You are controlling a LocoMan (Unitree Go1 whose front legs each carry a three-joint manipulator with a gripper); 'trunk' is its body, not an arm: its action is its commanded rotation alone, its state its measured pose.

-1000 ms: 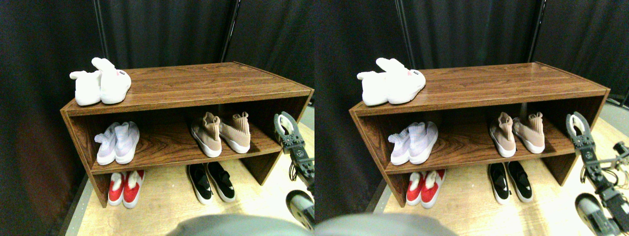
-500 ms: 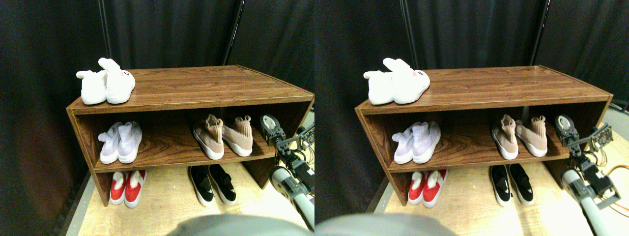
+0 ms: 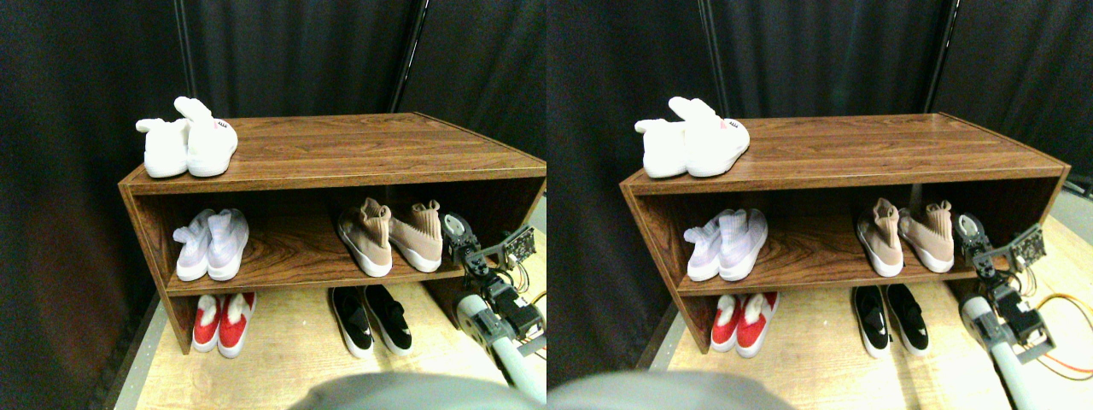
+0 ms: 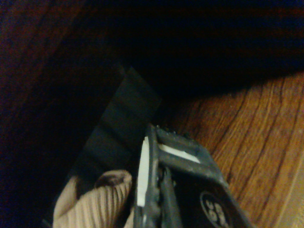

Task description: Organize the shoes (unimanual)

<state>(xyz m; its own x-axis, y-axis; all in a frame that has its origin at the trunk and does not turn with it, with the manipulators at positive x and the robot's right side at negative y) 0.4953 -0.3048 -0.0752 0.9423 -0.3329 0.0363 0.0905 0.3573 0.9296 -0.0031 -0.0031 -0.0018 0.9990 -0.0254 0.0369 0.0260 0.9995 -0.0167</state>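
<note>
Grey-framed right claw (image 3: 456, 232) hangs at the middle shelf's right end, just beside the two tan knit sock-collar sneakers (image 3: 389, 237); whether it is clenched or released cannot be told; the wrist view shows one ribbed tan collar (image 4: 92, 198) near the claw frame; two low black slip-ons (image 3: 371, 318) sit on the floor below; two lavender knit sneakers (image 3: 210, 244), two red shoes (image 3: 219, 321) and two fluffy white slippers (image 3: 188, 141) occupy the brown wooden shoe rack (image 3: 359, 145).

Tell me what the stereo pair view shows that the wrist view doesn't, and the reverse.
Only the stereo pair: the whole rack, white bunny slippers on top, lavender sneakers, red shoes and black slip-ons on the floor, and the right gripper beside the tan sneakers.
Only the wrist: the tan knit collar close beside the jaw.
Both: tan sneaker, wooden shelf.
</note>
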